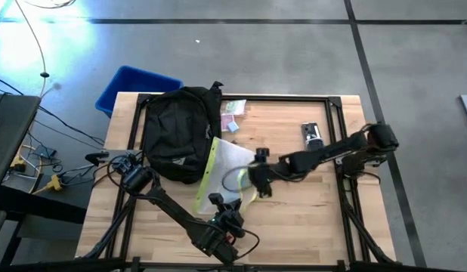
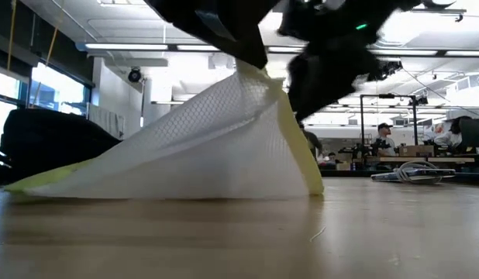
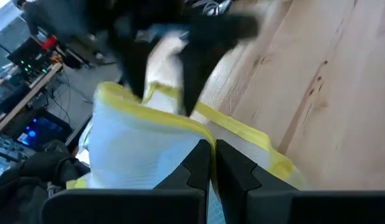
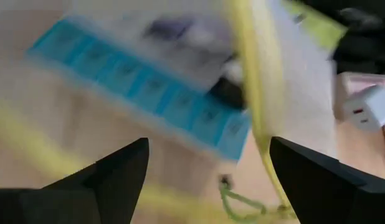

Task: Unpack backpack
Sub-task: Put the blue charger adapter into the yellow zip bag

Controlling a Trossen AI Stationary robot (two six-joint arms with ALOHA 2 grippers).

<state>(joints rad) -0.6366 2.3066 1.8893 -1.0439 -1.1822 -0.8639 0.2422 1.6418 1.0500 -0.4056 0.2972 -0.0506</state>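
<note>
The black backpack lies at the table's far left. Beside it, at mid-table, is a clear pouch with a yellow edge. One side of it is raised like a tent, and its bottom edge rests on the wood. My left gripper is shut on the pouch's yellow edge. My right gripper hangs open over the pouch's right side. A blue pill organizer shows through the clear wall below it. My left gripper pinches the pouch's yellow edge between its two shut fingers, coming from the table's near side and slanting down. That edge is lifted to a peak. The pouch's walls slope down from the peak and its bottom lies on the table.
A blue bin stands off the far left corner. Small pink and green items and a white charger lie behind the pouch. A black-and-silver object is at the far right. The near half of the table shows bare wood.
</note>
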